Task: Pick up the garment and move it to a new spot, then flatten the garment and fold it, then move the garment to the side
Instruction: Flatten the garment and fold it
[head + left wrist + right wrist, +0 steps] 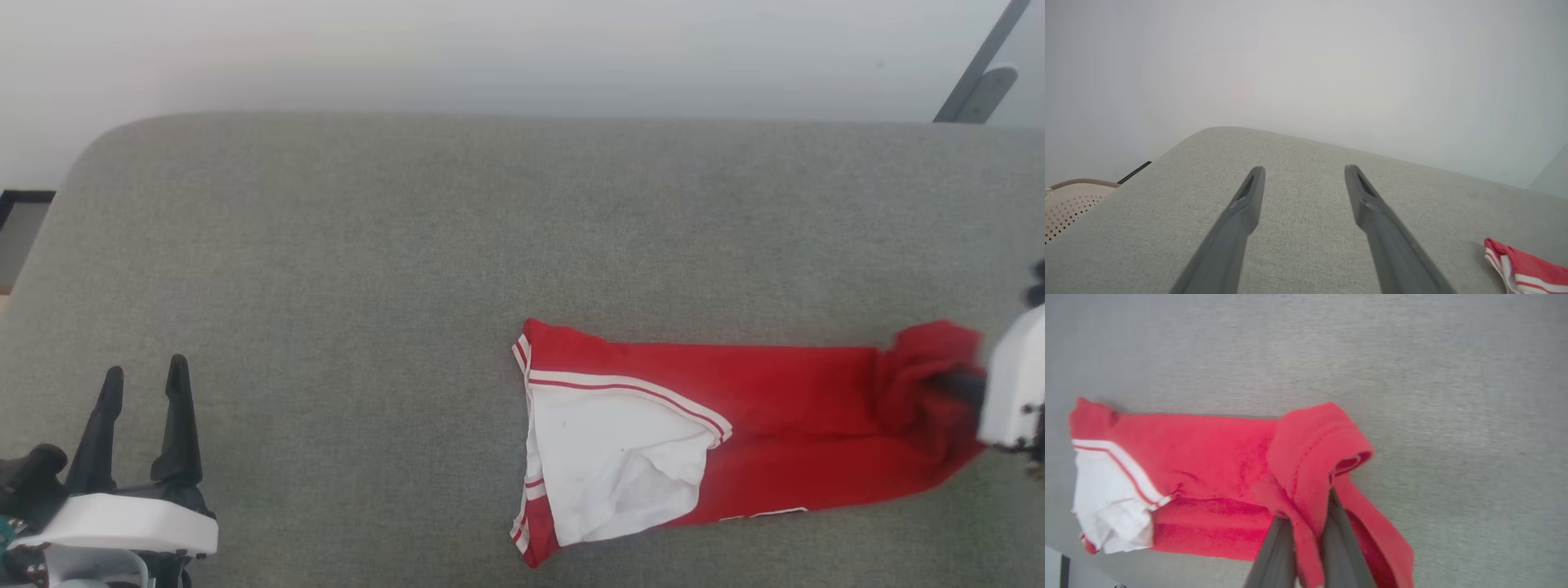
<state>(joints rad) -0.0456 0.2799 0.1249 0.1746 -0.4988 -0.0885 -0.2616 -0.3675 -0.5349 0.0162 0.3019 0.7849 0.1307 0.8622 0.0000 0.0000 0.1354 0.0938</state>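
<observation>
The garment [759,408] is a red shirt with a white sleeve, folded into a long strip on the grey cushion, right of centre. Its white sleeve faces left; its right end is bunched and lifted. My right gripper [1306,514] is shut on that bunched red hem, the cloth pinched between the two dark fingers; in the head view the right gripper [963,388] sits at the right edge. My left gripper [143,376] is open at the lower left, far from the garment, its fingers spread over bare cushion. The left wrist view catches the garment's striped corner [1523,267].
The grey cushion [408,245] spans the whole work area, with a rounded far-left corner. A pale wall lies behind it. A beige perforated basket [1069,204] stands beyond the cushion's left edge. A grey slanted bar [976,73] shows at the top right.
</observation>
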